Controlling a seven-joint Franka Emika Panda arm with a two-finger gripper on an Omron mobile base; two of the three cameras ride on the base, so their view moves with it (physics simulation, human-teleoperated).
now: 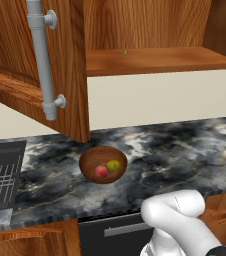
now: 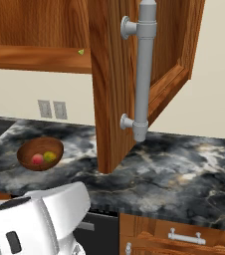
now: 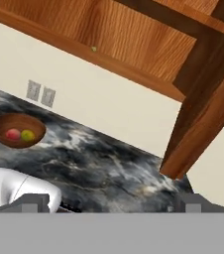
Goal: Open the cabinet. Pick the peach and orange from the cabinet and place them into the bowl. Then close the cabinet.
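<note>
1. Left base view, far left: a dark rack with thin bars [image 1: 0, 177] sits at the end of the counter [image 1: 175, 145]. The counter is shiny black and grey stone with swirly marks.
2. Next comes the left door [image 1: 60, 60] of the cabinet [image 1: 155, 30]. It stands wide open and sticks out over the counter. It is red-brown wood with lines in it. Its handle [image 1: 44, 65] is a long, round, grey metal bar.
3. Just right of the door's bottom corner sits the bowl [image 1: 103, 164] on the counter. It is round, dark brown and glossy. I think it was put under the cabinet so the fruit has only a short way to go.
4. Inside the bowl lie the peach [image 1: 101, 171], small, round and pinkish red, and the orange [image 1: 113, 165], round and yellow-green. They touch each other, peach on the left.
5. Above and to the right, the wooden shelf [image 1: 160, 60] is flat and smooth.
6. In the hand view, the gripper [image 3: 111, 204] is spread wide and holds nothing. It points toward the wall and counter, with the right door [image 3: 203, 114] off to the right, likely the one to push shut. Closing the cabinet looks like the only job left.
</note>
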